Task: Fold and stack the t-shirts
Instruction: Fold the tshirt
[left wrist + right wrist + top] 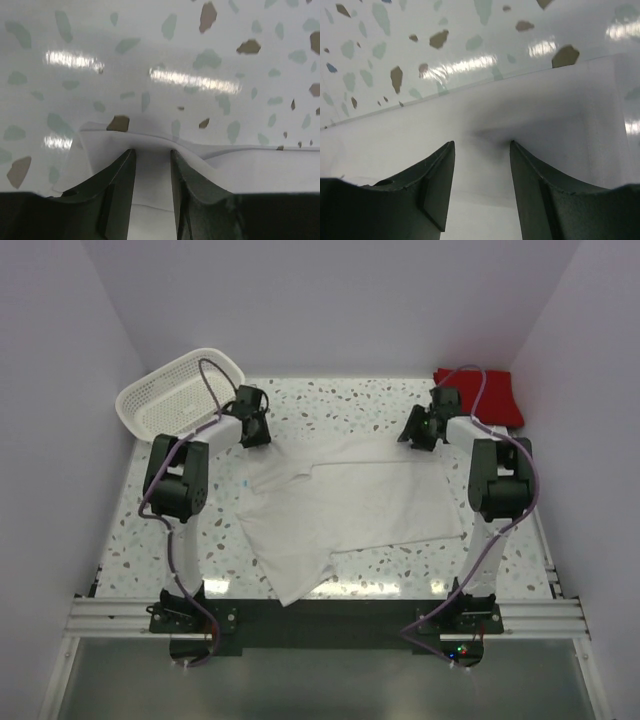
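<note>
A large white t-shirt (345,505) lies spread on the speckled table, one part hanging over the near edge. A red t-shirt (480,395) lies folded at the back right corner. My left gripper (255,430) is at the white shirt's far left corner. In the left wrist view its tips (152,151) are narrowly apart and rest on the shirt's edge (260,170), with cloth between them. My right gripper (420,430) is at the far right corner. Its tips (482,142) are open wide and press on the white cloth (545,100).
A white plastic lattice basket (180,390) stands at the back left, close behind the left arm. White walls close in the table on the left, right and back. The speckled tabletop (150,50) shows beyond the shirt's far edge.
</note>
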